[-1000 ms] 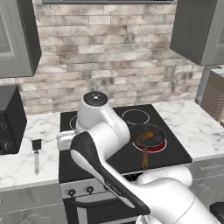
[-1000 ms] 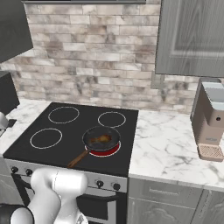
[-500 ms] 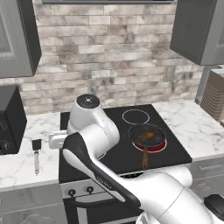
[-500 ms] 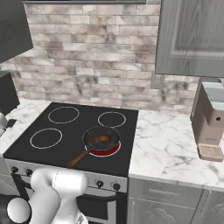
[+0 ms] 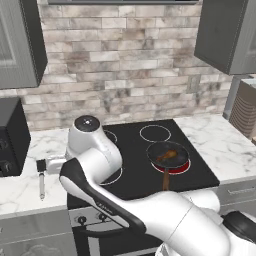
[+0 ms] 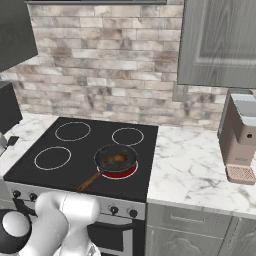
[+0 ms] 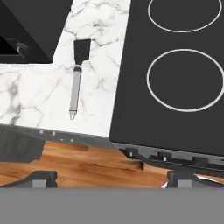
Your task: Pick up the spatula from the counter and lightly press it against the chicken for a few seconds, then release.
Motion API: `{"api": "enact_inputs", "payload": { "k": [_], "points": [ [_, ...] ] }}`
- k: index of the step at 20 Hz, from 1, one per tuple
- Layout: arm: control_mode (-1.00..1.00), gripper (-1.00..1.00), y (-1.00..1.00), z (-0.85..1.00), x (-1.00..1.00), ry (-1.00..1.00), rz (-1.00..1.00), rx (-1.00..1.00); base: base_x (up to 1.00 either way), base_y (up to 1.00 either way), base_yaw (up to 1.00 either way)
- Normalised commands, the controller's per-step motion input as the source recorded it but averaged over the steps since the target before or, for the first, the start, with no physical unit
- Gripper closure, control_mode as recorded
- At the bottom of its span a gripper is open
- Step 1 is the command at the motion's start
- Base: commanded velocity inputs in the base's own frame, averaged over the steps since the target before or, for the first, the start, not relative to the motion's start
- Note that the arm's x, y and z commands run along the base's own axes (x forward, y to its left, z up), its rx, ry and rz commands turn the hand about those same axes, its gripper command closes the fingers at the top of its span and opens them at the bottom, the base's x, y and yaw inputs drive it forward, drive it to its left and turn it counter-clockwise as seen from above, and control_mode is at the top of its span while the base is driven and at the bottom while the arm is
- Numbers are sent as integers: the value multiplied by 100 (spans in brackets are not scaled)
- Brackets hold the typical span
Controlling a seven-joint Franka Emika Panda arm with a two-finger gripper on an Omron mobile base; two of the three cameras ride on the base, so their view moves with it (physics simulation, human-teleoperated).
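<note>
The spatula (image 7: 76, 78) has a black slotted head and a grey handle. It lies flat on the marble counter (image 7: 39, 98) left of the stove, also in the left base view (image 5: 41, 179). My gripper (image 7: 113, 178) hovers over the counter's front edge, open, with its fingertips (image 7: 41, 177) far apart and nothing between them. The spatula lies ahead and to the left of it. The chicken (image 5: 167, 155) sits in a dark pan (image 5: 181, 154) on the red-glowing front right burner, well to the right, and shows in the right base view (image 6: 116, 160).
A black microwave (image 7: 30, 26) stands on the counter just beyond the spatula's head. The black stovetop (image 7: 175, 109) borders the spatula's right side. The pan's wooden handle (image 6: 90, 181) points toward the stove front. A coffee machine (image 6: 240, 135) stands at the far right.
The arm has swung further left and down, bringing the hand toward the spatula's end of the counter. The spatula, the pan and the chicken have stayed put.
</note>
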Motion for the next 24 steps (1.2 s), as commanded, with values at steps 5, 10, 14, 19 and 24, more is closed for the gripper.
{"api": "enact_inputs", "payload": {
  "k": [5,10,14,19,24],
  "points": [
    [-100,-100,33,-21,18,2,0,0,0,0,0],
    [-100,-100,27,-13,16,4,0,3,0,0,0],
    [-100,-100,26,-16,16,4,0,2,0,0,0],
    [-100,-100,20,-20,12,3,0,0,0,0,0],
    [-100,-100,19,-18,12,0,0,0,0,0,0]
  ]
}}
